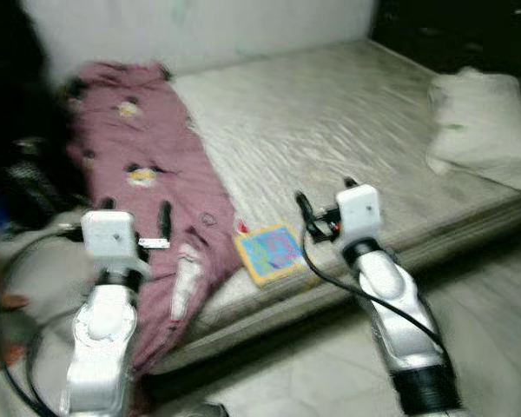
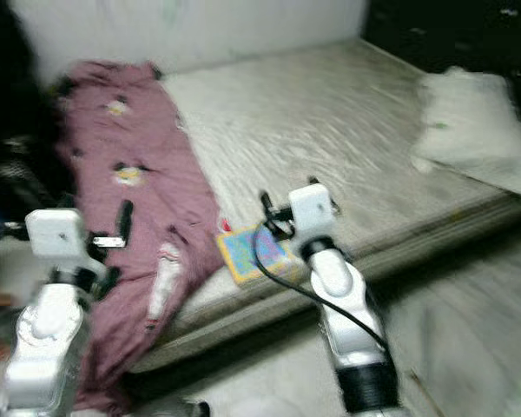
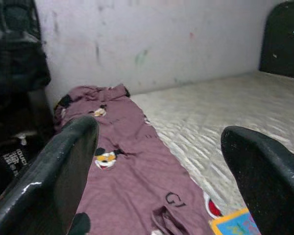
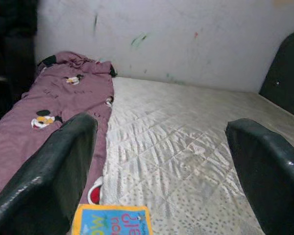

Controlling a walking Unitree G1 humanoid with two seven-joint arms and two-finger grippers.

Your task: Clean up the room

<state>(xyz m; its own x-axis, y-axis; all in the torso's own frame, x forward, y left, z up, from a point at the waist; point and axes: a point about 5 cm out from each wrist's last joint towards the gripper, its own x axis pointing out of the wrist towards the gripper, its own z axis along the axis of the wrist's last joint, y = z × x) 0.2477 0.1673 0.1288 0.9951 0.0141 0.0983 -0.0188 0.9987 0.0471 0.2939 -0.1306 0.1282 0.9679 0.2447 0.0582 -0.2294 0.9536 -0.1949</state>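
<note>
A mauve blanket (image 1: 152, 195) and a small picture book (image 1: 272, 253) are seen lying on a bare mattress (image 1: 347, 130).

The blanket is made of soft, rumpled cloth printed with cartoon mouse heads; it is laid as a long strip, its long axis running from the wall end of the bed down to the near edge, where the lower end is draped over the side. Just beside it, near the front edge, the flat square book is placed, its blue cover bordered in yellow and turned slightly askew. The mattress is covered in pale quilted fabric with a diamond stitch. A white pillow (image 1: 486, 126) is set at the right end, near the front edge. The left gripper (image 3: 161, 176) is held spread wide over the blanket, grasping nothing; the right gripper (image 4: 159, 171) is likewise parted and empty above the book.
</note>
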